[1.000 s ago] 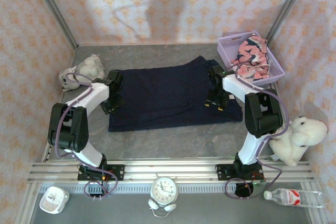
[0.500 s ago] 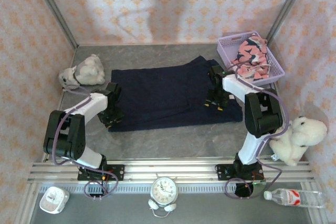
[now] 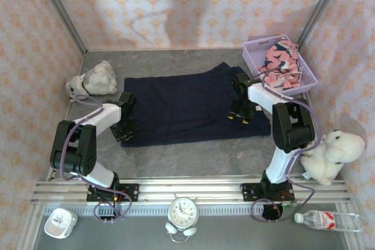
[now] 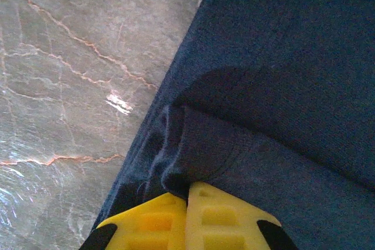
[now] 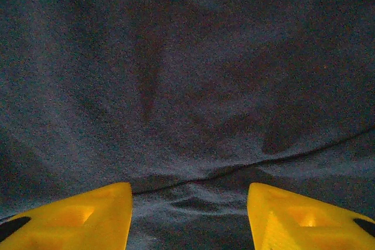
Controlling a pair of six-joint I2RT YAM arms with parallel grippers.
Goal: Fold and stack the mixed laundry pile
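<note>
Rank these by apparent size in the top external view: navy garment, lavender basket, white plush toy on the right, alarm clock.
1. navy garment, by far the largest.
2. lavender basket.
3. white plush toy, close to the basket, so that order is unsure.
4. alarm clock, smallest.

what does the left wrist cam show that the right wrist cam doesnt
Left wrist view, not the right wrist one: the grey marbled table beside the edge of the navy garment, and the left gripper with its yellow fingers pressed together on a raised fold at that edge.
Right wrist view, not the left wrist one: the right gripper with its yellow fingers standing apart over the cloth, a shallow wrinkle running between them.
Both: the navy garment and yellow fingertips at the bottom of the frame.
</note>
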